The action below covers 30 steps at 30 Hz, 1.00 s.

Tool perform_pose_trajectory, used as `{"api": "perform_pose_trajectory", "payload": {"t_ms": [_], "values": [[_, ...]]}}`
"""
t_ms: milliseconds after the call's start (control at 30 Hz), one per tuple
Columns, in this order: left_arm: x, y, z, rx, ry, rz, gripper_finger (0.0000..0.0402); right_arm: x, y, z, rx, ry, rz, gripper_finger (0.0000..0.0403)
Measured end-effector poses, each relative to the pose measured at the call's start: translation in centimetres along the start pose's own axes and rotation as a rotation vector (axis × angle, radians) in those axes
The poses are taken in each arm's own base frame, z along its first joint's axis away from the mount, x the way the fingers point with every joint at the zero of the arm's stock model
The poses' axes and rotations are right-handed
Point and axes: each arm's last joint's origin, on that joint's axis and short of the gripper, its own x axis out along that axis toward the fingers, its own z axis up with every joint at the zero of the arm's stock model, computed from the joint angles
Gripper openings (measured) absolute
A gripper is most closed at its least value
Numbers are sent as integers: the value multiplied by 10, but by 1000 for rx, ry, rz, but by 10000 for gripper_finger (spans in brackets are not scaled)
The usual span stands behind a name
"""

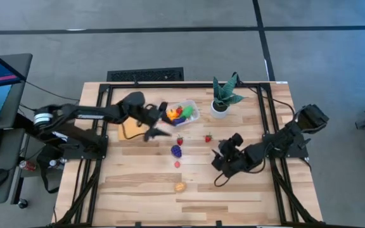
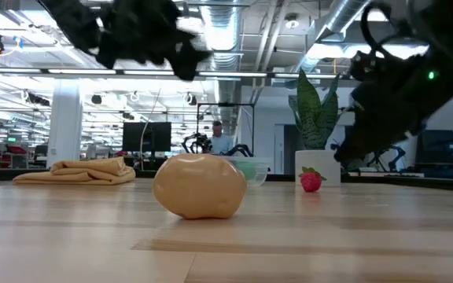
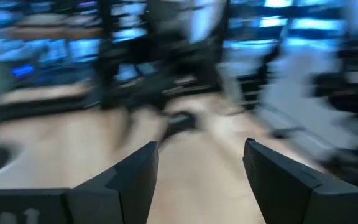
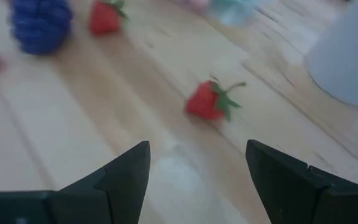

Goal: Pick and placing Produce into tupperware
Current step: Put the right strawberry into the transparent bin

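The clear tupperware (image 1: 189,112) stands on the far middle of the table with orange and green produce in it. Two red strawberries (image 1: 180,140) (image 1: 208,138), purple grapes (image 1: 177,151), a pink bit (image 1: 177,164) and a tan piece (image 1: 180,187) lie loose on the wood. My left gripper (image 1: 163,120) (image 3: 201,168) is open and empty, just left of the tub. My right gripper (image 1: 215,158) (image 4: 197,168) is open and empty, right of the grapes, and one strawberry (image 4: 210,101) lies ahead of its fingers.
A spiky green plant in a white pot (image 1: 222,98) (image 4: 350,50) stands right of the tub. A tan-yellow folded cloth (image 1: 130,130) (image 2: 77,170) lies under the left arm. Black frame rails run along the table's left and right sides. The near half is bare wood around the tan piece (image 2: 199,185).
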Motion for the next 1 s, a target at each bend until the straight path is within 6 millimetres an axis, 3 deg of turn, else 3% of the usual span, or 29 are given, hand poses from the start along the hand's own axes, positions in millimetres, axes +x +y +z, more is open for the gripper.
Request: {"api": "perform_pose_trajectory", "payload": {"t_ms": [233, 533, 767, 1000], "values": [[-24, -52, 39, 142, -85, -301, 224, 17, -10, 2, 157, -103, -11, 260], [-64, -111, 64, 331, -144, -384, 224, 36, -22, 20, 297, -144, -43, 260], [-83, -134, 63, 333, -100, -343, 224, 47, -28, 30, 356, -111, -8, 260], [-85, -143, 62, 326, -89, -383, 224, 54, -34, 35, 372, -70, 14, 260]]}}
